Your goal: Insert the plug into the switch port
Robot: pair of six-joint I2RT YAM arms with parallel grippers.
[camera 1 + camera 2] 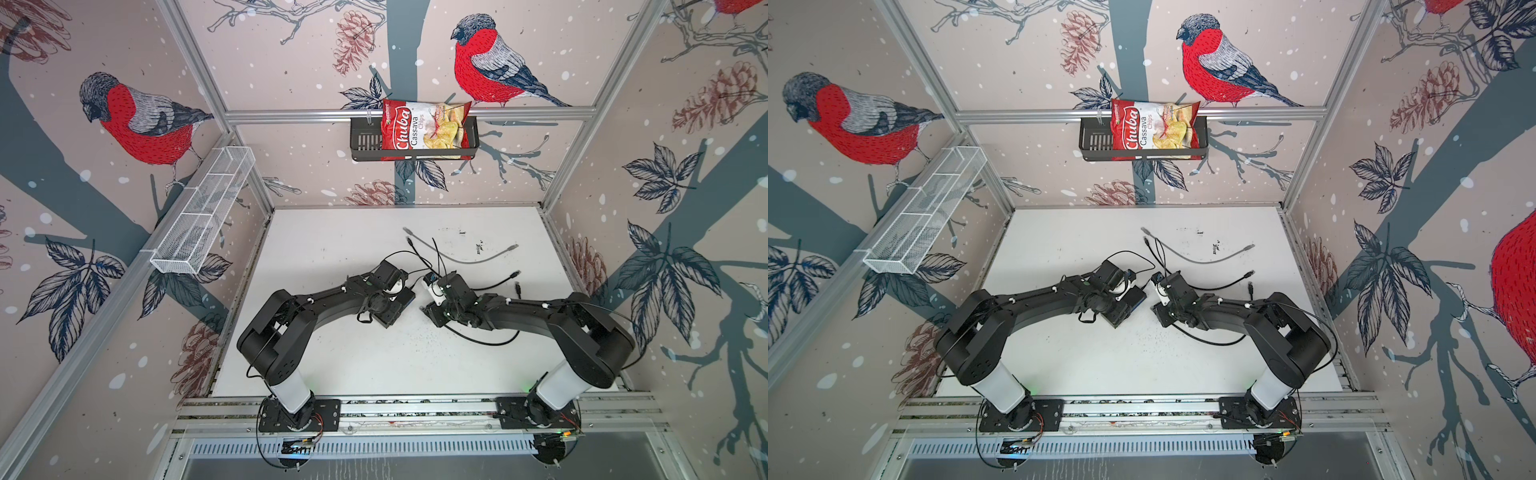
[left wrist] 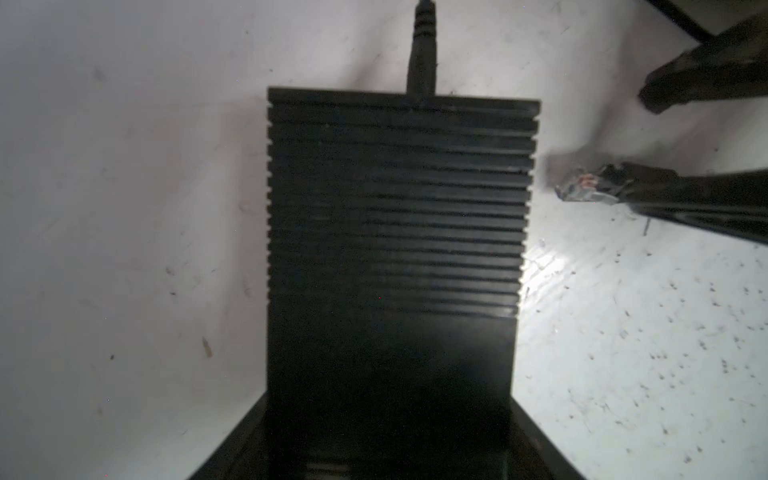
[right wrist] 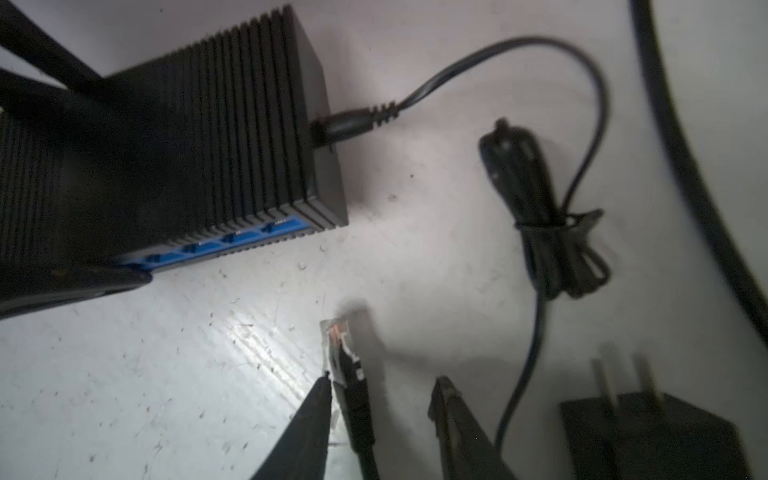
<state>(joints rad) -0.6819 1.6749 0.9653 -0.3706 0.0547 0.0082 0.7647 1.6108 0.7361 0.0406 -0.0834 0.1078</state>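
Clamping the switch [image 2: 390, 208], left fingers [image 2: 536, 453] show mostly cropped; right fingers [image 3: 307, 424] gape beside the plug [image 3: 338, 349].

Work cell in both top views. The walls [image 1: 291, 62] carry pale wallpaper printed with red-breasted bullfinches [image 1: 486, 62], pine cones, dark leaves and grey-blue branches. Aluminium profiles [image 1: 291, 116] frame the corners and cross the rear wall. A black slotted basket [image 1: 363, 143] hangs from the rear profile and holds a red-and-white bag of cassava chips [image 1: 419, 129]. A white wire-mesh basket [image 1: 203, 212] with compartments sits on the wall at the left. The base is a white, scuffed, speckled tabletop [image 1: 374, 353], bordered in front by aluminium rails [image 1: 415, 405].
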